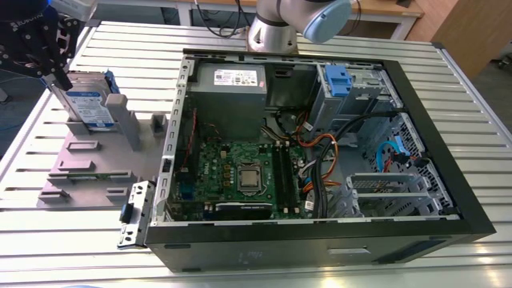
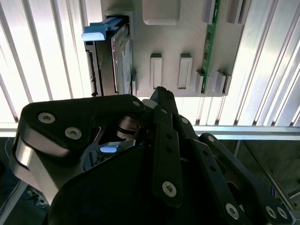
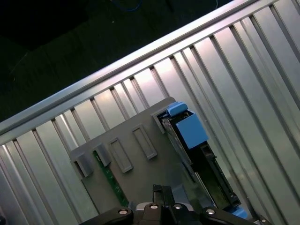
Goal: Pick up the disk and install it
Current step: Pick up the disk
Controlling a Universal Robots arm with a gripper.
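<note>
The disk [image 1: 86,102] is a silver drive with a white-and-blue label and a blue plastic frame. It stands on edge in a slot of the grey holder plate [image 1: 88,180], at the exterior view's left. My black gripper [image 1: 54,75] hangs just above the disk's far upper corner, close to its top edge. I cannot tell whether it touches the disk. Both wrist views look down past the gripper [image 2: 160,93] [image 3: 161,194] at the disk [image 2: 119,61] [image 3: 187,133] in the holder [image 2: 178,28] [image 3: 140,164].
An open computer case [image 1: 320,240] lies on the slatted metal table [image 1: 472,108], to the right of the holder in the exterior view. It has a blue-fronted drive bay [image 1: 339,81] at its far side. A metal bracket [image 1: 132,216] leans at the case's near left corner. A green circuit strip [image 2: 211,37] sits in the holder.
</note>
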